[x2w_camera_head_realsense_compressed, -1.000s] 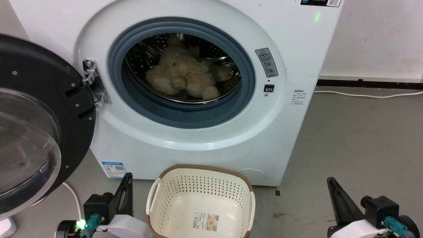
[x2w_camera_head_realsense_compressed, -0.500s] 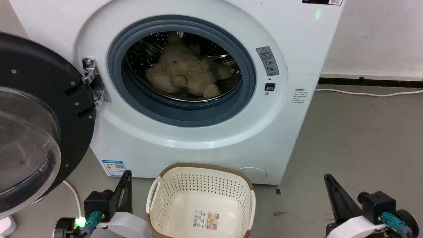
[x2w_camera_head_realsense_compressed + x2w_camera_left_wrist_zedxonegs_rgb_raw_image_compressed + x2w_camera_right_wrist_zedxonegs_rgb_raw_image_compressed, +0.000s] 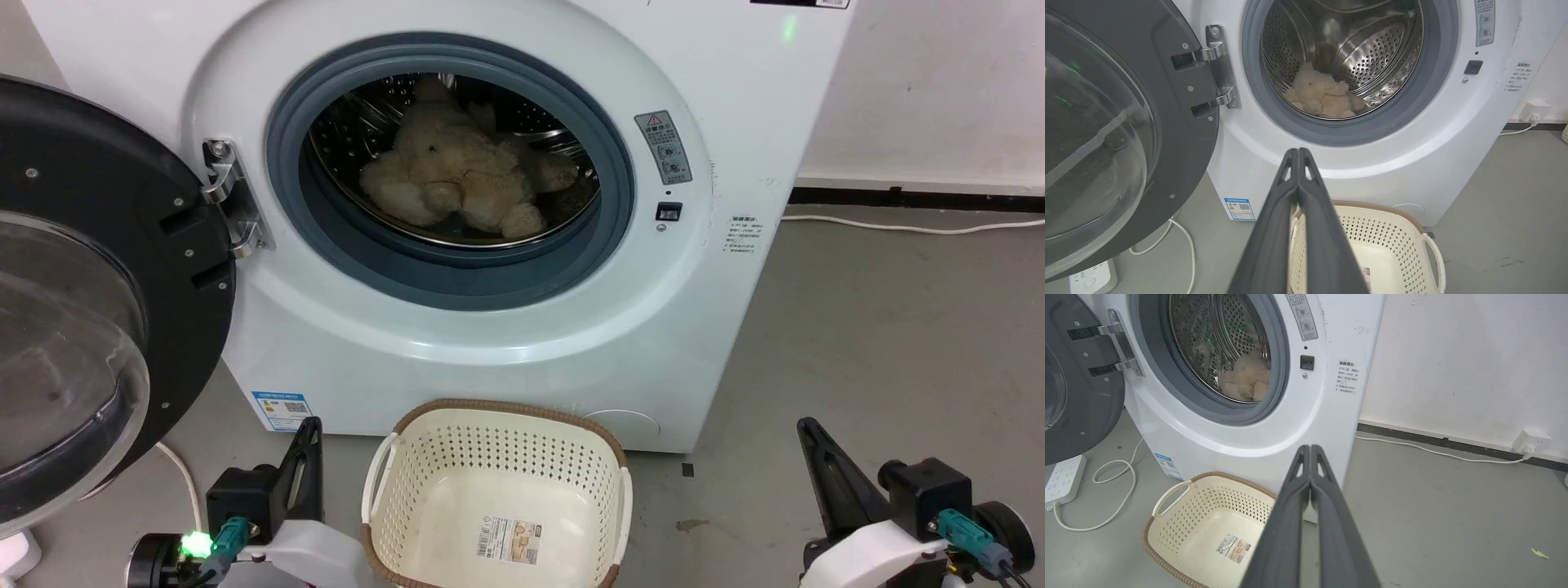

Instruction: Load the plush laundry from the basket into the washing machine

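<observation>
Shaggy cream-beige plush laundry [image 3: 457, 175] lies in the steel drum [image 3: 353, 129] of the white front-loading washing machine [image 3: 490, 335], the cream-white perforated basket [image 3: 506, 406] stands empty, and left gripper [image 3: 1298, 153] and right gripper [image 3: 1310, 448] are pinched closed on nothing, so loading looks done; swinging the black-framed glass door [image 3: 106, 188] shut may remain.

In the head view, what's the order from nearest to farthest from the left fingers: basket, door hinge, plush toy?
1. basket, just right of the left fingers.
2. door hinge, higher, on the front of the washing machine.
3. plush toy, inside the drum.
</observation>
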